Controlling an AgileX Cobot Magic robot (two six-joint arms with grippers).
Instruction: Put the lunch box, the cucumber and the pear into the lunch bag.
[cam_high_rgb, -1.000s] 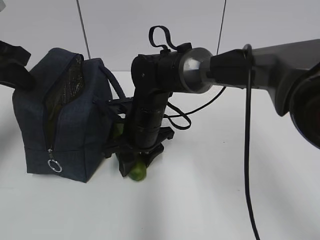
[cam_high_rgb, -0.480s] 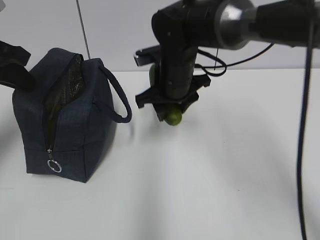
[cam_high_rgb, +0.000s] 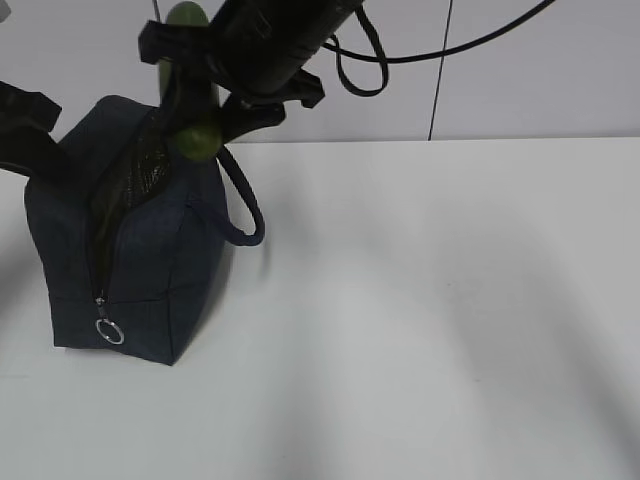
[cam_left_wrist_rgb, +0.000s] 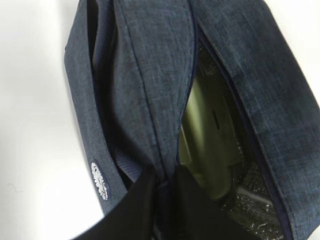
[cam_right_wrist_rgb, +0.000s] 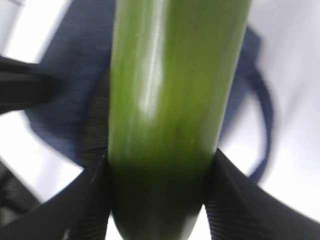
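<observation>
1. The cucumber (cam_high_rgb: 190, 75) is clamped in the right gripper (cam_high_rgb: 215, 95) at the upper left, above the lunch bag (cam_high_rgb: 130, 250).
2. The bag's rim is pinched by the closed left gripper (cam_left_wrist_rgb: 162, 200).
3. The lunch box (cam_left_wrist_rgb: 207, 145) is seen inside the bag.

A dark green cucumber (cam_high_rgb: 190, 95) hangs nearly upright above the unzipped navy lunch bag (cam_high_rgb: 130, 240); inside the bag lies the lunch box (cam_left_wrist_rgb: 207, 145), pale sage-green lid showing.
</observation>
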